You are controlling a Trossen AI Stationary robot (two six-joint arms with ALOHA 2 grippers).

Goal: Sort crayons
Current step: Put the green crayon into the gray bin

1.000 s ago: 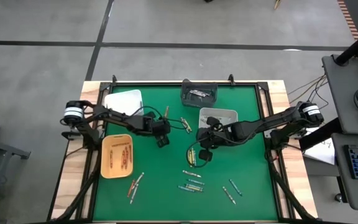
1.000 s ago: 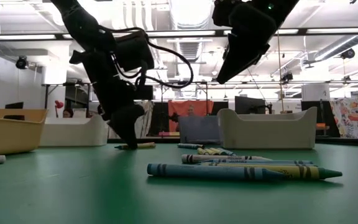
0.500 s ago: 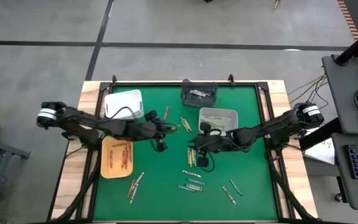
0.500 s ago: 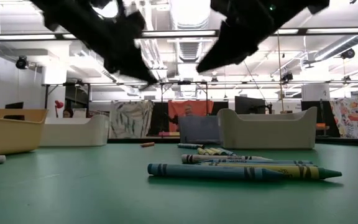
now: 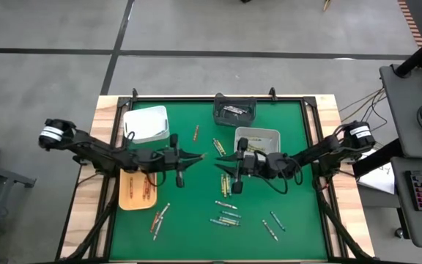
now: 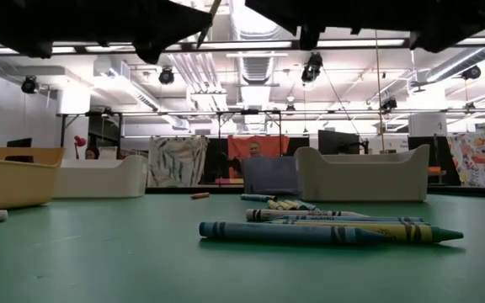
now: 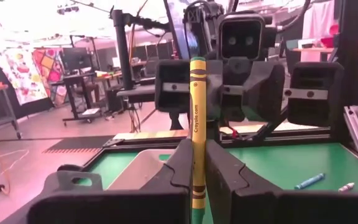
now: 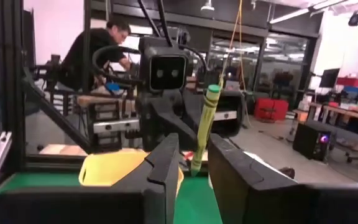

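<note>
A yellow crayon with a green wax end stands upright in my left gripper, which is shut on it. That gripper points level toward the table's right, over the green mat's middle. My right gripper faces it, level and open. In the right wrist view the same crayon shows in the gap of the right gripper, with the gap wider than the crayon. Whether it stands between those fingers or just ahead of them, I cannot tell. Other crayons lie flat on the mat. My left gripper pinches the crayon's lower part between its two fingers. The fingers come level from the table's left and lie across the crayon. The crayon is lifted clear of the mat and stands upright, with most of its length above the fingers.
Loose crayons lie near the front, front right, front left and behind the grippers. A white tray, a tan tray, a dark bin and a grey tray ring the mat.
My left gripper, which pointed down at a yellow crayon lying on the mat, has taken it, risen and tipped up to level. The crayon is lifted clear and now upright. My right gripper has tipped from pointing down to level, staying over the middle and facing the left one.
</note>
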